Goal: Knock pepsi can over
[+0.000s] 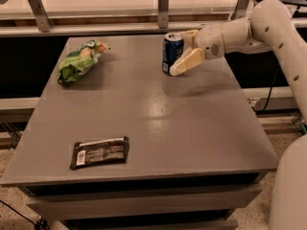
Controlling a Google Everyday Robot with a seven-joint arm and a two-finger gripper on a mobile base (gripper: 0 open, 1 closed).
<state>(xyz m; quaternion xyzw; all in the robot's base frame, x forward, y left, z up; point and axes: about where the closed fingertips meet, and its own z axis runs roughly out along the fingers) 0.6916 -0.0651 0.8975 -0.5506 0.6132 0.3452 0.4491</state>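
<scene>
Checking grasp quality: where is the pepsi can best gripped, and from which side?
Around its mid-body, from the right: the pepsi can stands upright with its round wall free, and the gripper sits open at its right side.

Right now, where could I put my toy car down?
The wide middle of the table, between the green snack bag, the black wrapped bar and the pepsi can, is bare. So is the front right corner. It is crowded at the back right, where the open end effector sits beside the can.
</scene>
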